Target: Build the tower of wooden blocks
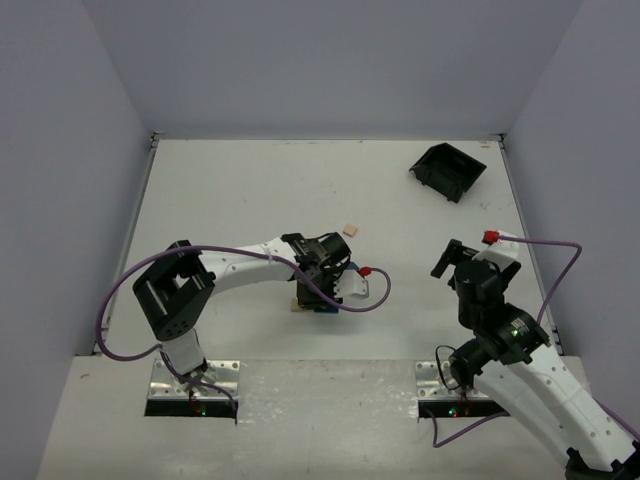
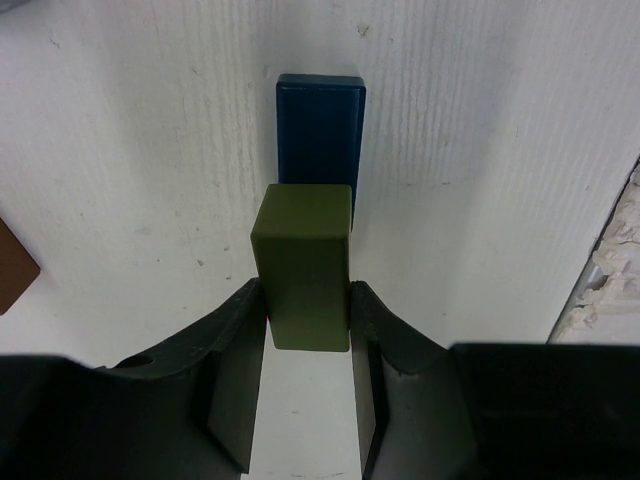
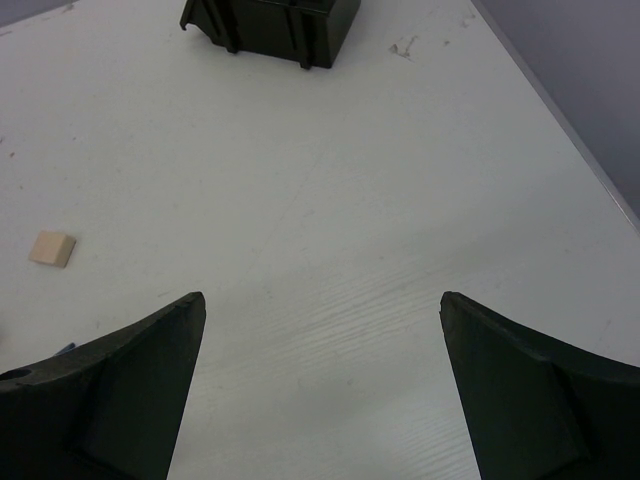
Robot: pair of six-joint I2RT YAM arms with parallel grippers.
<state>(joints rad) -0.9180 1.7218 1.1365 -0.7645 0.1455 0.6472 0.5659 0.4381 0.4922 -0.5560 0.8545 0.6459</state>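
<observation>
My left gripper (image 2: 307,300) is shut on an olive green block (image 2: 303,265), which stands between the jaws. The block's far end overlaps the near end of a dark blue block (image 2: 320,125) lying flat on the table; I cannot tell whether they touch. A reddish brown block (image 2: 12,268) shows at the left edge. In the top view the left gripper (image 1: 318,285) hides most of these blocks; a bit of blue (image 1: 325,309) and a tan piece (image 1: 296,305) show beside it. My right gripper (image 3: 320,300) is open and empty above bare table.
A loose pale tan block (image 1: 349,230) lies just behind the left gripper and also shows in the right wrist view (image 3: 52,248). A black plastic bin (image 1: 447,170) stands at the back right. The right gripper (image 1: 455,262) is at the right side.
</observation>
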